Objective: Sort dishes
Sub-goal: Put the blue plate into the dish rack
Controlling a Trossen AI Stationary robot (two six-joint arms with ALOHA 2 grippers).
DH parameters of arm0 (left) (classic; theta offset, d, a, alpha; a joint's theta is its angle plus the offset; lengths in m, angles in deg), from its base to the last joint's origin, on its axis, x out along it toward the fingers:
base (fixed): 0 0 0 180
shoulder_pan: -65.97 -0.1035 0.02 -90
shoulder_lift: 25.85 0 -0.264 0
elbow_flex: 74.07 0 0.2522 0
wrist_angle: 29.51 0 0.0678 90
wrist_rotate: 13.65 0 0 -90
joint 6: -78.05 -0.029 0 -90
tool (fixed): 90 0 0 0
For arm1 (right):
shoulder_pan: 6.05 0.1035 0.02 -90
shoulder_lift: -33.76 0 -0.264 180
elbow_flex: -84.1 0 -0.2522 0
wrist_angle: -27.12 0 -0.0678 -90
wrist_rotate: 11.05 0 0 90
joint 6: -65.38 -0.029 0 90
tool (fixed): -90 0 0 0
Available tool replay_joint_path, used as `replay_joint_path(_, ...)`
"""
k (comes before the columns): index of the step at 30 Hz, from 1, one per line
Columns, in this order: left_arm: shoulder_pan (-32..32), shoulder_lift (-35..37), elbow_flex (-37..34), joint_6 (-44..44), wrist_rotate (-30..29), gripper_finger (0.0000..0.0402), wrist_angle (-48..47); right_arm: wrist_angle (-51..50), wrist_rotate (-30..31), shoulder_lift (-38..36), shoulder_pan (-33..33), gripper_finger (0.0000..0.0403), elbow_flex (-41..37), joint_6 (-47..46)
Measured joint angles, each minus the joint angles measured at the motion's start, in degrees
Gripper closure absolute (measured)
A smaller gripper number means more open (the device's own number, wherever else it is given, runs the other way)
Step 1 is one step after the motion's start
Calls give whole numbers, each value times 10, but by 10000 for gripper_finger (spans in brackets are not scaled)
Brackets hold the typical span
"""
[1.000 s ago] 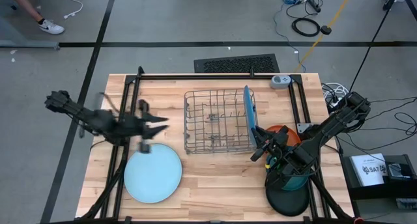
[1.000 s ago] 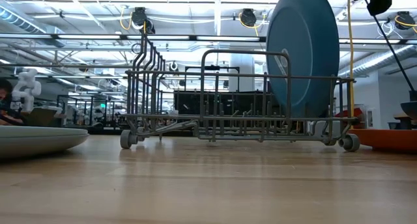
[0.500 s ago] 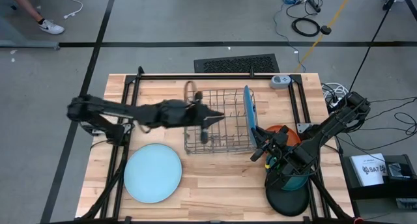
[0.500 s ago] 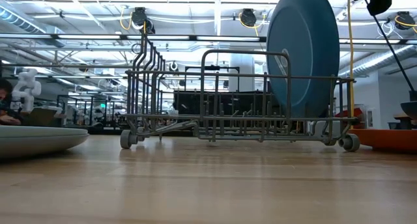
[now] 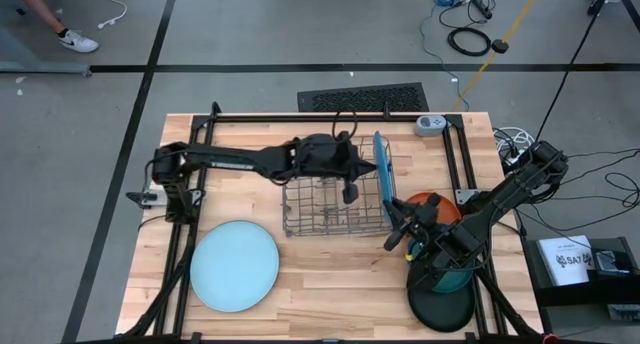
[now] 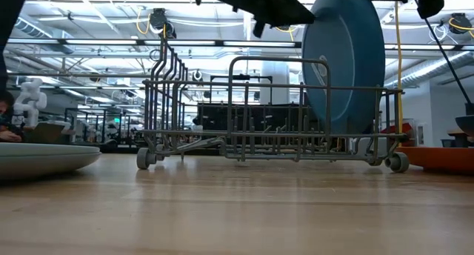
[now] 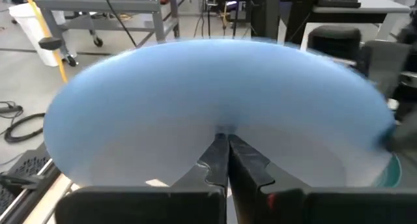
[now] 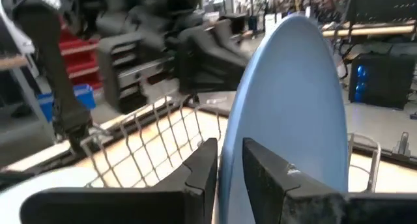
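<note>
A blue plate (image 5: 381, 159) stands on edge in the right end of the wire dish rack (image 5: 325, 189); it also shows in the low view (image 6: 344, 62). My right gripper (image 5: 396, 212) is shut on its near rim. My left gripper (image 5: 368, 168) is shut and reaches over the rack, its tips at the plate's left face (image 7: 195, 87). A pale blue plate (image 5: 234, 266) lies flat on the table at the near left. Orange (image 5: 440, 202), teal (image 5: 458, 280) and black (image 5: 442, 309) plates lie at the right, partly under my right arm. My right gripper pinches the blue plate's rim (image 8: 229, 175) at its near end between its two fingers, one on each face. The fingers come level from the table's near right side. The plate stands upright on edge in the rack. My left gripper's shut fingertips (image 7: 227, 149) point at the middle of the plate's left face, coming from the table's left; I cannot tell whether they touch it.
The rack's wire walls and prongs (image 6: 237, 99) stand under my left arm. A small white device (image 5: 430, 124) sits at the table's far right. Bare wood shows between the pale blue plate and the black plate (image 5: 340, 279).
My left arm has swung from the table's left side toward the right, over the rack, until its gripper is at the blue plate's left face. My right gripper and the plate have kept still.
</note>
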State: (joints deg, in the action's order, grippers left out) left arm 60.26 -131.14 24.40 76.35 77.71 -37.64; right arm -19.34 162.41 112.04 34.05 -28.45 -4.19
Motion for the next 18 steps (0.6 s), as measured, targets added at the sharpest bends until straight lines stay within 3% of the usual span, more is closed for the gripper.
replay_joint_path(8,1,-50,56,14,4,393,0,1,-8,-1,8,288,0,18)
replay_joint_path(18,1,-59,58,29,5,393,-4,4,-14,-1,17,184,55,127)
